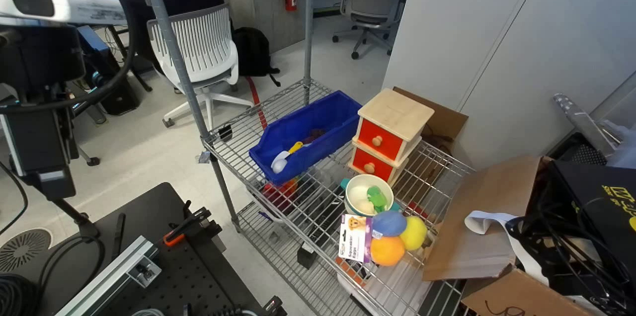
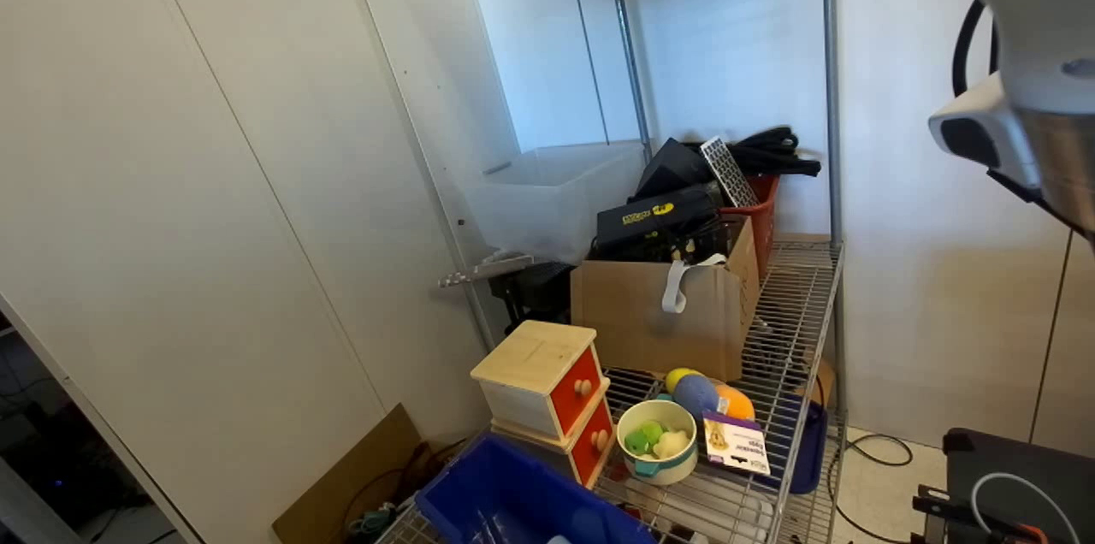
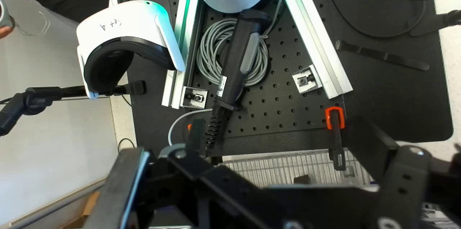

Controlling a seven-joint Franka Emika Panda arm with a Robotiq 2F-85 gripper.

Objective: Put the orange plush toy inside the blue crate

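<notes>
The orange plush toy [image 1: 387,250] [image 2: 736,404] lies on the wire shelf in both exterior views, touching a blue and a yellow plush egg beside a printed card. Farther along that shelf stands the blue crate [image 1: 325,148] [image 2: 513,484], with a white-and-yellow utensil and a dark reddish thing inside it. My gripper [image 3: 276,124] stands open in the wrist view, its two fingers wide apart and nothing between them. Below it are the black table's edge and a strip of wire shelving. Neither toy nor crate can be made out clearly in the wrist view.
A stacked red-and-tan drawer box [image 1: 387,129] and a pale green bowl [image 1: 355,199] with small toys stand between crate and orange toy. A cardboard box [image 2: 654,317] is behind the plush eggs. A shelf post [image 1: 174,47] rises near the crate. The black table [image 3: 273,103] holds a headset [image 3: 126,23].
</notes>
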